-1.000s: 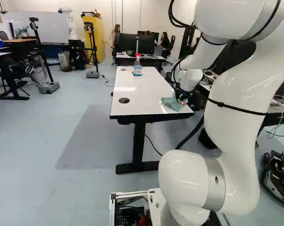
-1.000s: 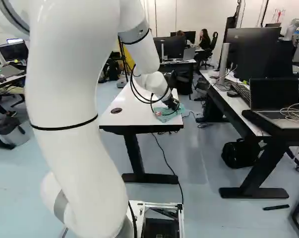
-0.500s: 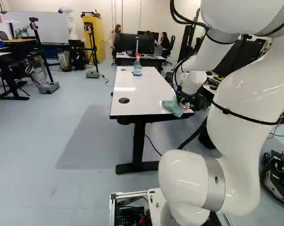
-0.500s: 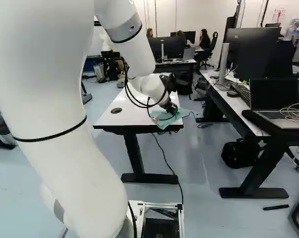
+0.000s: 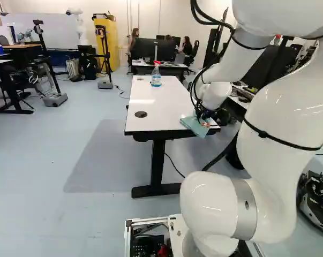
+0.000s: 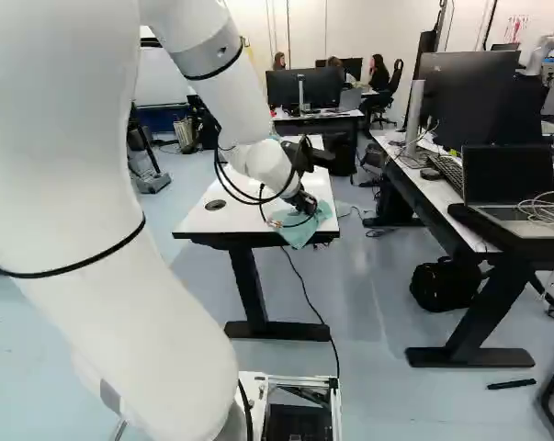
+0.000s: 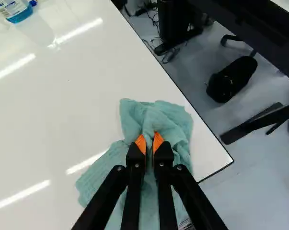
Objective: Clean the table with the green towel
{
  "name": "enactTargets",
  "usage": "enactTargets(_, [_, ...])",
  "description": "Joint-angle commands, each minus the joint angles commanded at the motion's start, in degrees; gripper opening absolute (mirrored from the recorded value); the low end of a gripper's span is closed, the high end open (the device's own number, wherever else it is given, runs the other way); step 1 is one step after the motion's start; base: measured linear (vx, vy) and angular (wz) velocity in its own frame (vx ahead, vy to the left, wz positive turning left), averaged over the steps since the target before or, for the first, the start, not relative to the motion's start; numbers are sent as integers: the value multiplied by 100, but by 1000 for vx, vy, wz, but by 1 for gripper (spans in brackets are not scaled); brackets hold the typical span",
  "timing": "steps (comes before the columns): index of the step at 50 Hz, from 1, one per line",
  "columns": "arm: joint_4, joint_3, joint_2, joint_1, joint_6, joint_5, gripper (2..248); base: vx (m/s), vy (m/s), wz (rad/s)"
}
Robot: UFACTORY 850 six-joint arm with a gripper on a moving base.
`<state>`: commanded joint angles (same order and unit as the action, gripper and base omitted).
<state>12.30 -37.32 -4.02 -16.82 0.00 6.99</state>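
Towel (image 7: 156,115) lies at the near right corner of the table (image 7: 53,110), drooping over the edge; fingers of the gripper (image 7: 149,143) stand narrow, pinching a bunched fold; likely light, limp, hardly fragile, best held by that thick fold; left base view shows the spray bottle (image 5: 156,80) whole, wrist view only its lower part

Gleams smooth white in bulging rounded segments (image 5: 276,176). Wears grey metallic bands (image 5: 245,219), one with a dark oval mark (image 5: 247,205) between four and five o'clock in the left base view, plus narrow black straps (image 5: 263,134) and looped black cables (image 5: 212,22). Ends in a black pincer (image 6: 303,200) with small screws (image 7: 179,167) and ribbed orange pads (image 7: 140,143).
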Motion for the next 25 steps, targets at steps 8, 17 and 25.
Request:
enactTargets(8, [0,22,20,173,0,0,38,0,0,0])
enactTargets(17, [0,13,58,369,0,0,38,0,0,0])
enactTargets(25, [0,-38,119,536,0,0,38,0,0,0])
